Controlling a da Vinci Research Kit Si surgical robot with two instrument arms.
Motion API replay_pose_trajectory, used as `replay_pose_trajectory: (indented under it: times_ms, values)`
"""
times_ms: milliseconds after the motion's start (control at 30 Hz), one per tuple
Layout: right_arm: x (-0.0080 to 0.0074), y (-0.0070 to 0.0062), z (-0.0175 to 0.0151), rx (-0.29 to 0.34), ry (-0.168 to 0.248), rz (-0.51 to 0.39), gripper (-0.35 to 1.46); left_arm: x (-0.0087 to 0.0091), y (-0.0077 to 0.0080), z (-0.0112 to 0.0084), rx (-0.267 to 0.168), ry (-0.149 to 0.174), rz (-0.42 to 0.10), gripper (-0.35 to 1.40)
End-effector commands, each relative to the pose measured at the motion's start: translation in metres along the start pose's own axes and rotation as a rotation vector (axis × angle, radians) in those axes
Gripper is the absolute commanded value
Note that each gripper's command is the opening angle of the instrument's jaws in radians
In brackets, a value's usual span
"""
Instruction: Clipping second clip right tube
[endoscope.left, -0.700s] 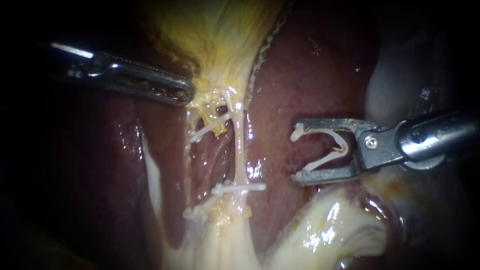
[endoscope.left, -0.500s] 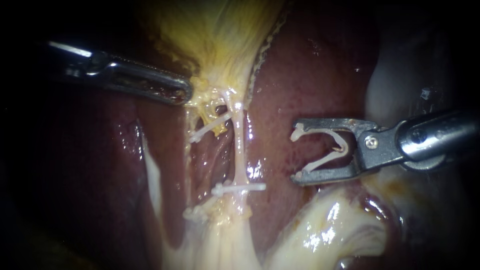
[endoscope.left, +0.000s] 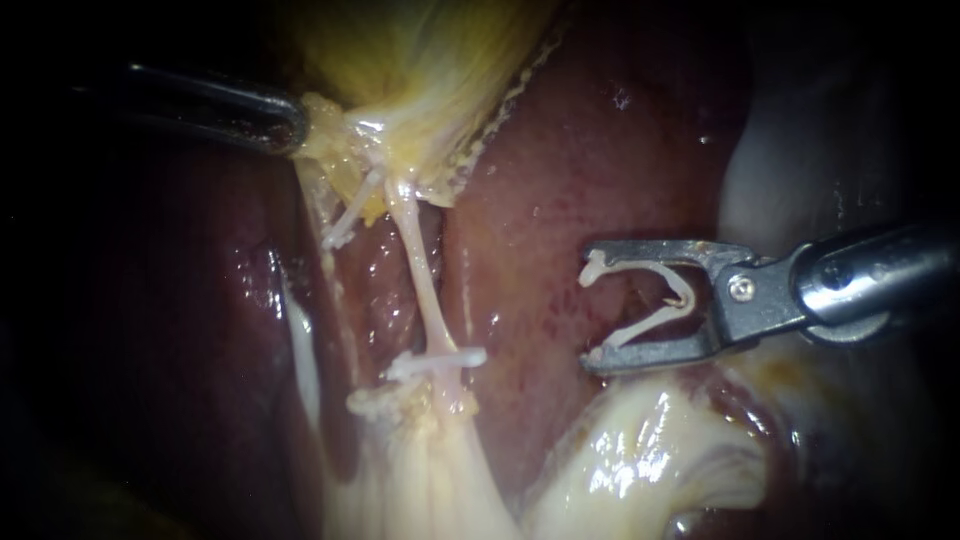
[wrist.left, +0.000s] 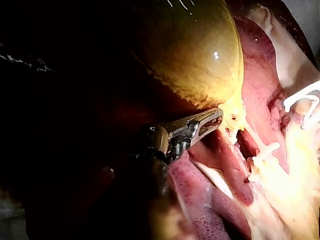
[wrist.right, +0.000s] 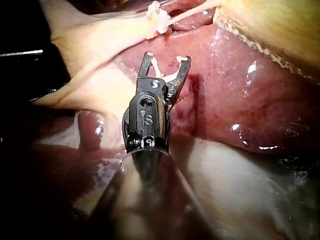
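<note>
Left instrument (endoscope.left: 298, 125), a slim metal shaft, has its jaws pressed together on yellow fatty tissue (endoscope.left: 345, 150) at the foot of the yellow-green gallbladder (endoscope.left: 430, 60), holding it taut. The pale, thin right tube (endoscope.left: 422, 280) runs from that tissue down to a closed white clip (endoscope.left: 440, 359) across its lower end. Well apart from it, over the dark red liver (endoscope.left: 600, 150), the right instrument's (endoscope.left: 592, 310) grey jaws stand spread, each touching a leg of the open white plastic clip (endoscope.left: 640, 265) held between them.

Left instrument (endoscope.left: 296, 125) clamped, right instrument (endoscope.left: 590, 311) spread.
</note>
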Motion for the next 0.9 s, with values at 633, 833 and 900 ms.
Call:
replay_pose_trajectory:
  times_ms: [633,833,900]
  values:
    - [0.0002,0.0011,0.0078,0.124,0.057,0.386,0.48,-0.0001,-0.0013,0.0003,-0.012,-0.004,0.000,-0.35]
    - [-0.0005,0.0014,0.0105,0.168,0.111,0.472,0.47,-0.0001,-0.0013,0.0003,-0.010,-0.003,0.000,-0.35]
    - [-0.0007,0.0014,0.0116,0.183,0.142,0.514,0.48,-0.0001,-0.0013,0.0004,-0.010,-0.003,0.000,-0.35]
